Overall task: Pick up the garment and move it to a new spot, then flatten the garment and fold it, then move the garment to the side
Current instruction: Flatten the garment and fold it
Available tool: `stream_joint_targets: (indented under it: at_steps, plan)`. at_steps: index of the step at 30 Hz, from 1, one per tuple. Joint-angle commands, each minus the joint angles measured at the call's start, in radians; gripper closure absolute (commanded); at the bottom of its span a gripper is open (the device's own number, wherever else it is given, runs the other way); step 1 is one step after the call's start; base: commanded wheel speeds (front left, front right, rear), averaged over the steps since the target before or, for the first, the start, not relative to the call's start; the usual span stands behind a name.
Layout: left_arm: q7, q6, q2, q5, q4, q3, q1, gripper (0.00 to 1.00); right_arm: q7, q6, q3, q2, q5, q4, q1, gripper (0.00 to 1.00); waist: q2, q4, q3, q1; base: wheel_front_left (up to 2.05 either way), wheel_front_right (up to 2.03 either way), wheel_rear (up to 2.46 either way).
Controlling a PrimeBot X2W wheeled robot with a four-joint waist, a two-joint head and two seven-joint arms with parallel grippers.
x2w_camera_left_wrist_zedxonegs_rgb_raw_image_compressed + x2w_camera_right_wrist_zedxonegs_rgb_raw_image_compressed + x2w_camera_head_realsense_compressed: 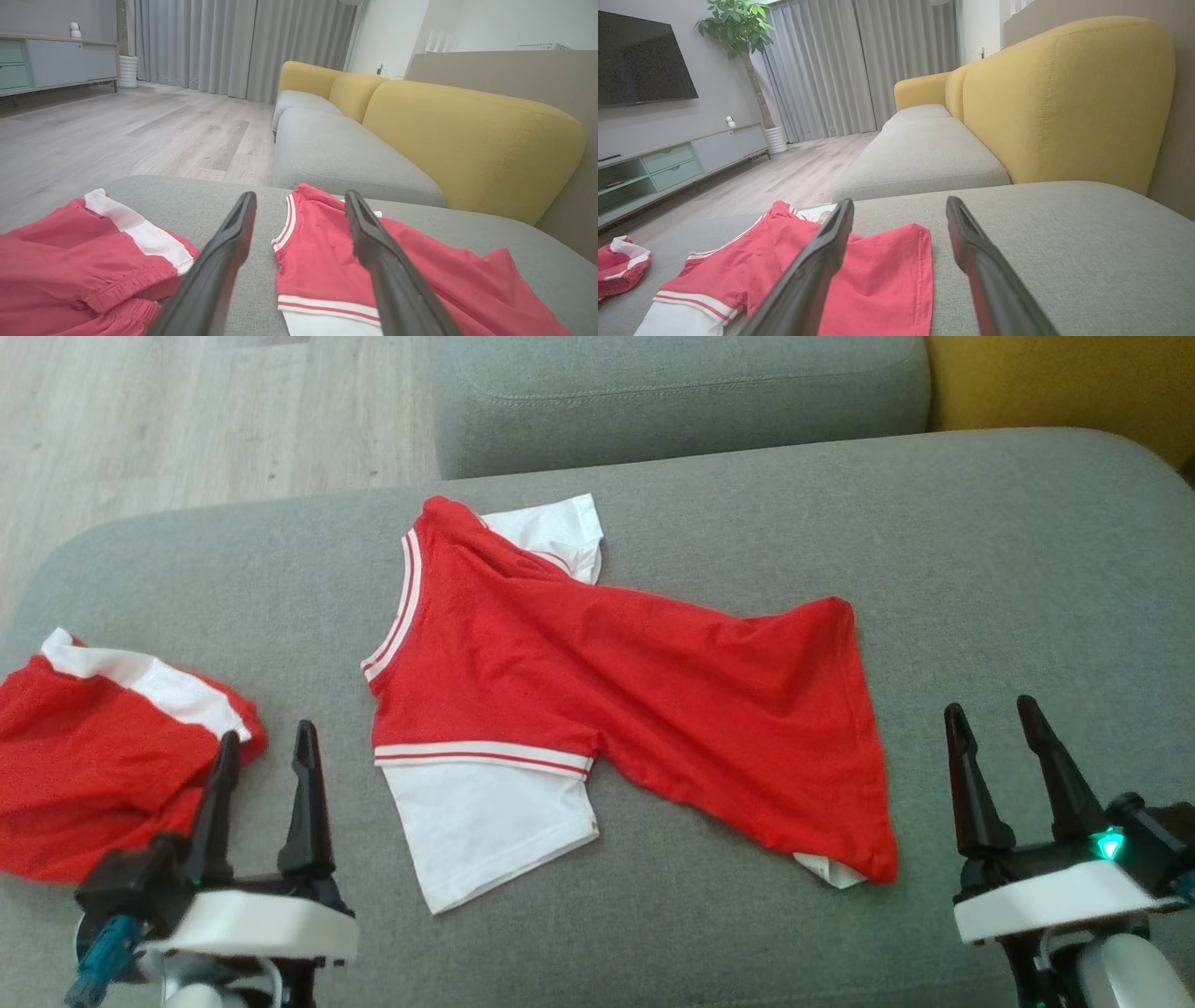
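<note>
The shirt (607, 691) is red with white sleeves and red-and-white striped trim at the collar and sleeve seams. The shorts (84, 775) are red with a white band. The sofa seat (980, 569) is plain grey, its backrest (1055, 383) mustard yellow, the floor (187, 420) pale wood grain, the curtains (243, 46) grey.

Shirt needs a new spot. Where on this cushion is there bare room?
Widest bare grey cushion lies right of the red shirt, from its hem toward the yellow backrest, with the open right gripper at its near edge. A thinner strip runs behind the shirt. Crowded: the left, where red shorts and the open left gripper leave a narrow gap.
</note>
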Motion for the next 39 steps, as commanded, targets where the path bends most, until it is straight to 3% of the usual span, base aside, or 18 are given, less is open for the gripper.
stream_joint_targets:
  at_steps: [1,13,20,23,30,39]
  plan:
    - [-0.009,-0.012,-0.004,0.018,-0.025,0.054,-0.019,0.0,0.002,-0.001,0.015,-0.007,-0.009,-0.039,-0.025,0.0,-0.0001,-0.003,-0.002,0.0001,0.0,0.0,0.0]
    - [0.024,-0.047,-0.03,0.047,0.025,0.052,0.001,0.0,0.05,-0.001,0.013,-0.013,-0.033,-0.038,-0.028,0.0,-0.0001,-0.01,-0.002,0.0001,0.0,0.0,0.0]
    - [0.383,-0.052,-0.014,-0.014,0.089,-0.04,-0.001,0.0,0.401,-0.001,0.014,-0.022,0.028,0.033,-0.023,0.0,-0.0001,-0.006,0.007,0.0001,0.0,0.0,0.0]
    - [0.463,-0.045,-0.022,-0.039,0.083,-0.053,-0.016,0.0,0.528,-0.001,-0.012,-0.007,0.044,0.055,-0.03,0.0,-0.0001,-0.007,0.024,0.0001,0.0,0.0,0.0]
    - [0.523,-0.014,-0.057,-0.059,0.138,-0.059,-0.079,0.0,0.716,-0.001,-0.049,0.076,0.108,0.097,-0.06,0.0,-0.0001,-0.003,0.071,0.0001,0.0,0.0,0.0]
    - [0.561,-0.029,-0.082,-0.089,0.231,-0.081,-0.112,0.0,0.762,-0.001,-0.05,0.109,0.12,0.128,-0.073,0.0,-0.0001,-0.008,0.098,0.0001,0.0,0.0,0.0]
